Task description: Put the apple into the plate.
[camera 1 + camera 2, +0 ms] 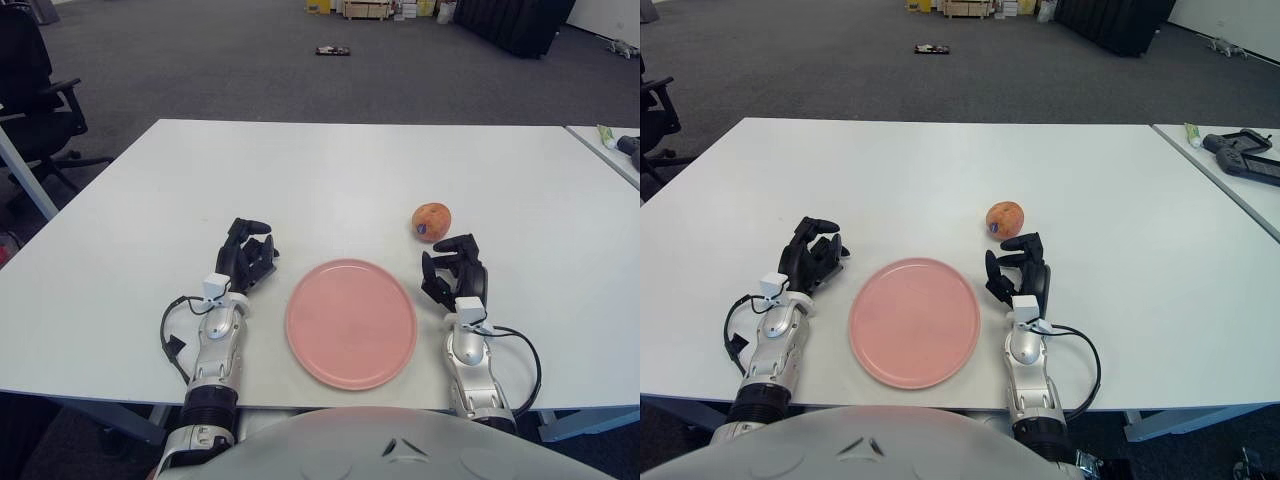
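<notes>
An orange-red apple [431, 221] with a small sticker sits on the white table [330, 180], just beyond the right side of the pink plate [351, 322]. The plate lies flat near the table's front edge and holds nothing. My right hand [453, 272] is right of the plate and a short way in front of the apple, apart from it, fingers loosely curled around nothing. My left hand [246, 256] shows left of the plate, fingers curled, holding nothing.
A second table [610, 150] at the far right carries a green tube and a dark device [1243, 152]. A black office chair [35, 95] stands at the left. Grey carpet with boxes lies beyond the table's far edge.
</notes>
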{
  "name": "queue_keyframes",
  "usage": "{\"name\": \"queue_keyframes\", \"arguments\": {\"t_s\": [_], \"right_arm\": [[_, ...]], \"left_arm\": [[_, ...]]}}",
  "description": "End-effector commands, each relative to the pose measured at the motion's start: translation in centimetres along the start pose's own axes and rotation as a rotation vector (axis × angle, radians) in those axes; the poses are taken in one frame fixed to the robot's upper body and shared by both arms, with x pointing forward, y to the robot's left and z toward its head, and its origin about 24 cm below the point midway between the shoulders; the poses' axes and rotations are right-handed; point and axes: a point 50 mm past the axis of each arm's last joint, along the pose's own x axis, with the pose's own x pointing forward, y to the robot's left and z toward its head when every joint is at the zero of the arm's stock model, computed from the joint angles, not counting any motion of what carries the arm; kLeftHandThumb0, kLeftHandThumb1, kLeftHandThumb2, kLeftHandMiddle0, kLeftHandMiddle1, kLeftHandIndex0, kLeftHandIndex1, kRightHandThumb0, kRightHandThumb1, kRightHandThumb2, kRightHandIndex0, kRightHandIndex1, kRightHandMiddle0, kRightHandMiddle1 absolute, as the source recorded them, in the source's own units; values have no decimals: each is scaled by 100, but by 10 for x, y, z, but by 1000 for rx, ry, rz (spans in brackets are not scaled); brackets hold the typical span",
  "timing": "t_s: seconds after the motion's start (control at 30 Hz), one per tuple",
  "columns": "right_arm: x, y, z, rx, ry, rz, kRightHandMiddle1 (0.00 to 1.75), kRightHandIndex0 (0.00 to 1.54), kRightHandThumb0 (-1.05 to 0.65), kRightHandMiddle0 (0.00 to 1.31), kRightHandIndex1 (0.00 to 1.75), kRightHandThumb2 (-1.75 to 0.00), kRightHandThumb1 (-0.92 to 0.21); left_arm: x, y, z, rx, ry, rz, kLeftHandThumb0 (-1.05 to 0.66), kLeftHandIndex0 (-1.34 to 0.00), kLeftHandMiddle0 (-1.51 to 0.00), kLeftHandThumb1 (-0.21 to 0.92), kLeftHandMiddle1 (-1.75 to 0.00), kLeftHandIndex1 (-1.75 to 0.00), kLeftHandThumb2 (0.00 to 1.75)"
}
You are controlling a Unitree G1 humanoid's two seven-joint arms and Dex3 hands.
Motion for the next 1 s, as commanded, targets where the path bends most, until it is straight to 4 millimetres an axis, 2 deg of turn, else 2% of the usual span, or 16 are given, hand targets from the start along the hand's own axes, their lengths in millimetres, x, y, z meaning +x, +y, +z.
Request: {"name": "queue_keyframes", "arguments": {"t_s": [0.0,0.07,0.1,0.13,0.17,0.2,0.3,0.47,0.57,0.67,0.8,0.97], "right_arm": [[0,0,0,-94,-77,5,175,55,-35,21,129,-58,-89],[0,1,2,-142,-116,7,175,49,-35,19,126,-56,-90],[1,1,2,-164,-132,9,175,38,-35,18,120,-55,-91],[3,1,3,-200,-152,11,175,34,-35,18,118,-55,-91],[4,0,3,-224,-166,12,150,22,-43,12,110,-63,-92],[6,0,3,-250,-180,11,133,15,-48,7,105,-69,-92],[10,-2,2,-312,-213,1,102,5,-59,2,89,-71,-91],[13,-3,3,-407,-257,-35,71,1,-70,0,57,-63,-88],[15,-3,6,-437,-276,-56,48,0,-74,0,30,-59,-81],[17,-2,10,-453,-280,-64,26,0,-77,0,11,-59,-73],[21,-1,15,-481,-276,-62,6,0,-78,0,2,-60,-65],[26,0,20,-512,-268,-56,1,0,-80,0,0,-59,-60]], "left_arm": [[-3,1,-6,-6,42,5,-38,-34,-56,68,-175,-175,86],[-3,1,-6,-3,40,6,-38,-34,-55,68,-175,-175,86],[-3,1,-6,-1,39,6,-38,-34,-54,69,-175,-175,85],[-3,1,-6,0,39,6,-38,-34,-54,69,-175,-175,85],[-3,1,-6,1,39,6,-38,-33,-54,69,-175,-175,85],[-3,0,-7,2,40,6,-38,-33,-53,70,-175,-175,84],[-3,0,-7,1,42,6,-38,-33,-53,70,-175,-175,83],[-3,0,-8,2,44,7,-38,-32,-53,71,-175,-175,83],[-2,0,-7,6,40,5,-38,-32,-53,71,-175,-175,83],[-2,0,-7,10,36,7,-38,-32,-53,71,-175,-175,83],[-2,0,-7,0,33,4,-38,-33,-56,70,-175,-175,83],[-2,0,-7,-8,31,-1,-38,-33,-58,69,-175,-175,85]]}}
